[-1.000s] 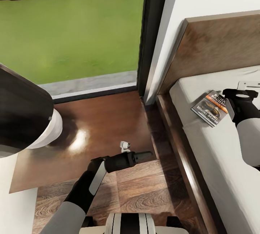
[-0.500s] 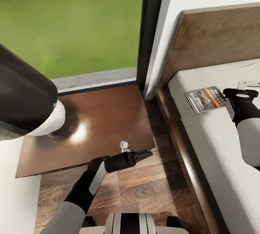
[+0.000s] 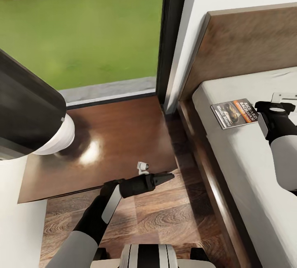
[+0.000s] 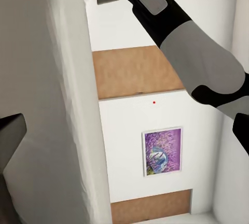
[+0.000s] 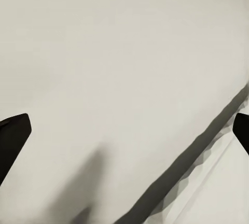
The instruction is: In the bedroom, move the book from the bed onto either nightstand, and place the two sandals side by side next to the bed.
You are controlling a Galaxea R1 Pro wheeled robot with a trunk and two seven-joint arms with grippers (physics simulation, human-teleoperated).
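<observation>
The book (image 3: 234,113) lies flat on the bed (image 3: 247,164) near the headboard, just left of the right gripper (image 3: 275,106), whose jaws stand wide with nothing between them in the wrist view. To lift it well, I judge the jaws should drop to the near edge and pinch the thin cover. The left gripper (image 3: 165,176), jaws wide open and empty, hangs by the nightstand (image 3: 119,131).

Light author-name lettering on the book (image 3: 235,113) cover, readable as RICHARD BACHMAN.
</observation>
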